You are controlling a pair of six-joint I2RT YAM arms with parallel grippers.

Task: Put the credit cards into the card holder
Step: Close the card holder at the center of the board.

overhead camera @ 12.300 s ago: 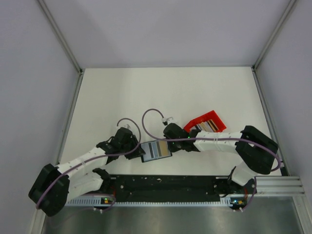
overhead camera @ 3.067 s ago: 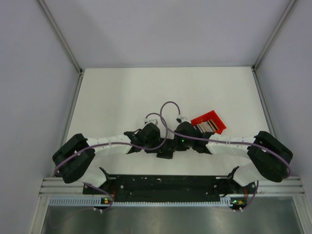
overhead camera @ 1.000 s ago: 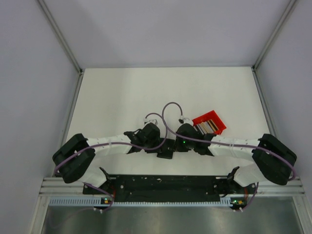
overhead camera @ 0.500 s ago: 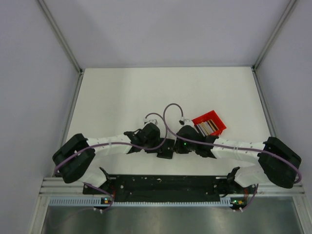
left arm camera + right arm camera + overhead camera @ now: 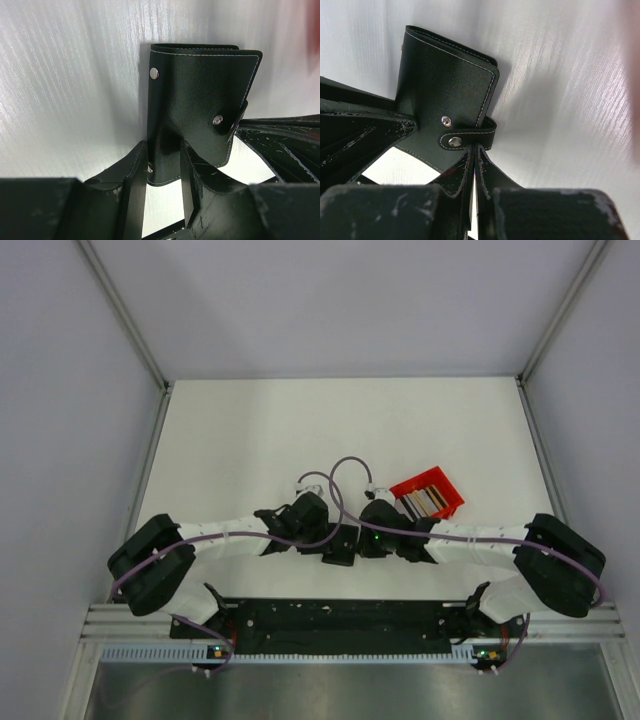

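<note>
The black card holder (image 5: 200, 100) is folded shut and stands between my two grippers; in the top view only a dark bit of the holder (image 5: 340, 558) shows. My left gripper (image 5: 161, 175) is shut on its spine. My right gripper (image 5: 474, 167) is shut on the holder's snap strap (image 5: 467, 137), next to the holder's body (image 5: 445, 80). In the top view the left gripper (image 5: 333, 540) and the right gripper (image 5: 354, 540) meet head on. Several credit cards (image 5: 424, 499) stand in the red tray. Any cards inside the holder are hidden.
The red shallow tray (image 5: 440, 483) lies just right of and behind the right wrist. Purple cables loop above both wrists. A black rail runs along the near table edge (image 5: 340, 615). Metal frame posts line both sides.
Twelve seconds ago the holder lay open with pale inner faces showing; now it is folded and gripped from both sides. In the last second only the right arm's elbow has shifted slightly.
</note>
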